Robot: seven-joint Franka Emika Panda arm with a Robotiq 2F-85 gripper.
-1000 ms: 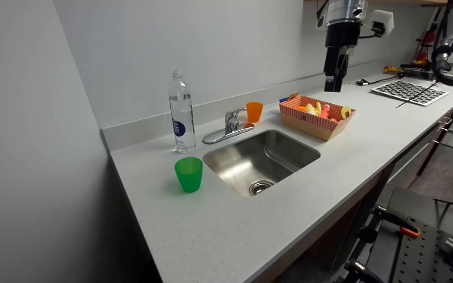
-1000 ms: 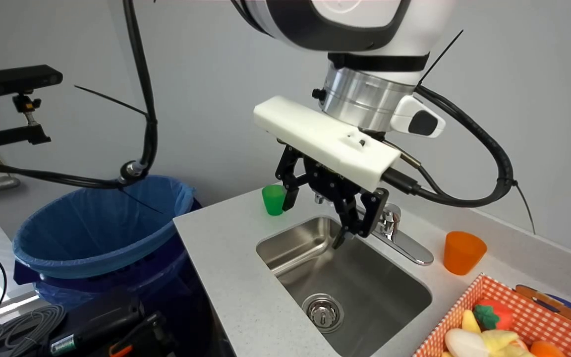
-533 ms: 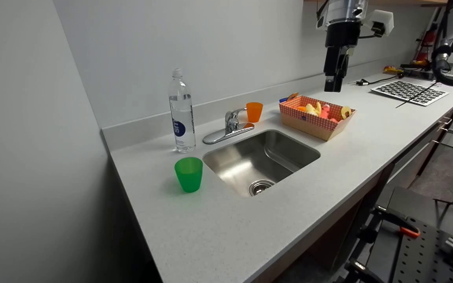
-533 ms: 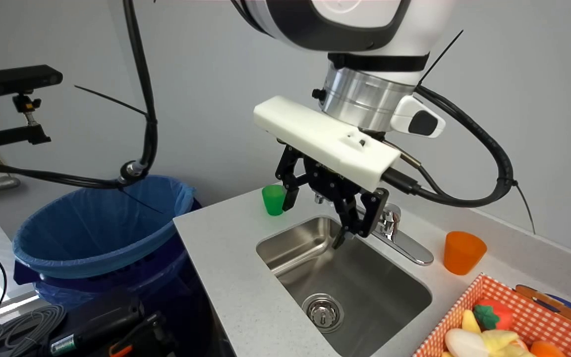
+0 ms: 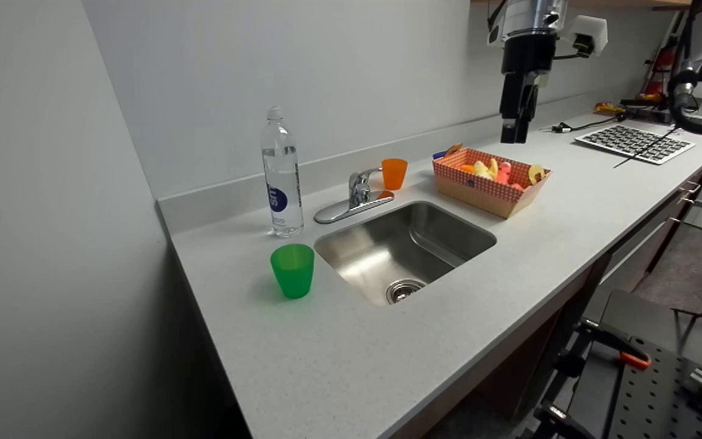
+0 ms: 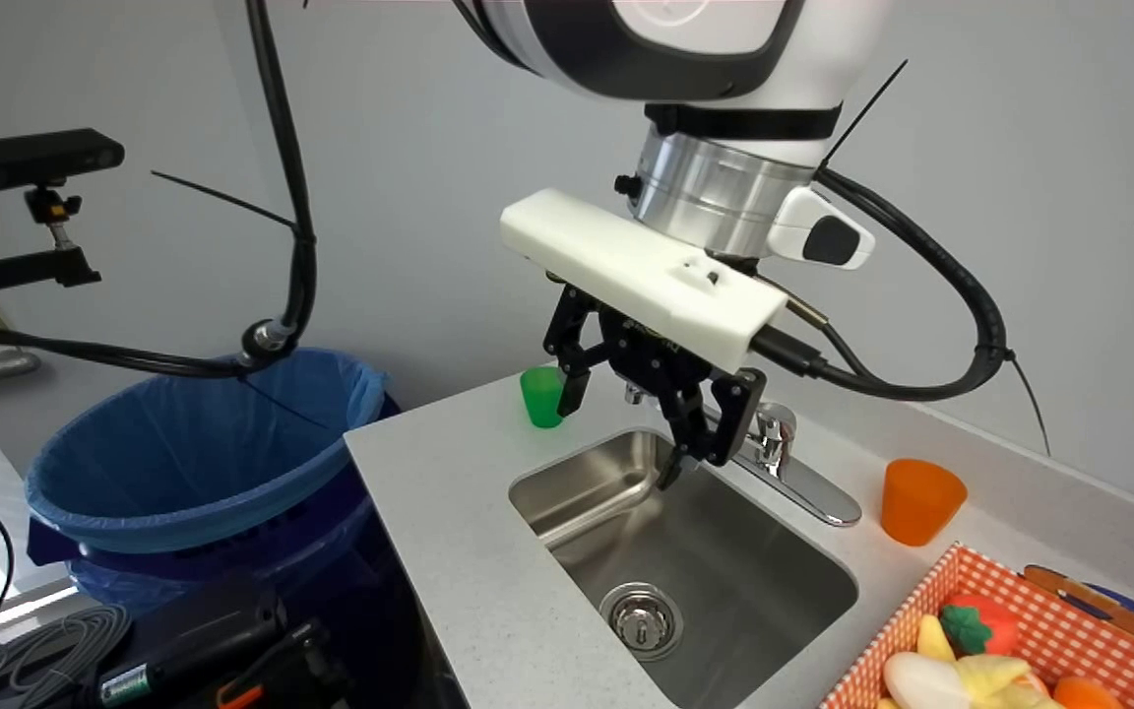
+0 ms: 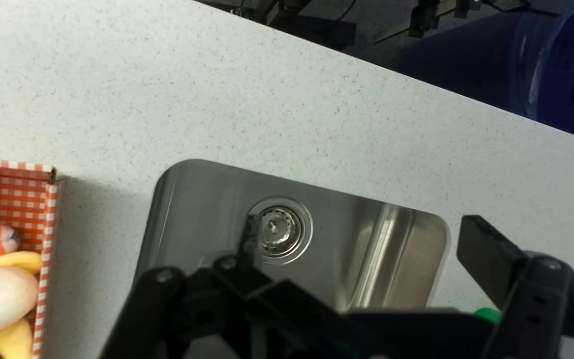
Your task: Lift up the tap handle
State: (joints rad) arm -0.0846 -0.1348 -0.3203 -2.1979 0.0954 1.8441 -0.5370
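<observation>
The tap handle (image 5: 364,175) is a short chrome lever on top of the small faucet (image 5: 354,209), behind the sink. In an exterior view the handle (image 6: 776,419) shows just right of my gripper's lower finger, which overlaps part of the faucet in that picture. My gripper (image 6: 618,435) is open and empty, high above the counter and apart from the tap. It also hangs high in an exterior view (image 5: 514,131). In the wrist view the two fingers are wide apart (image 7: 366,239) with the sink below them. The handle is out of the wrist view.
The steel sink (image 5: 448,228) lies before the faucet. A clear bottle (image 5: 283,183) and a green cup (image 5: 293,271) stand on its left. An orange cup (image 5: 394,174) and a checked basket (image 5: 479,189) of toy food stand on its right. A wall rises behind.
My gripper and arm have shifted very slightly to the left in both exterior views in the last half second. The fingers stay open. The tap and other objects have not moved.
</observation>
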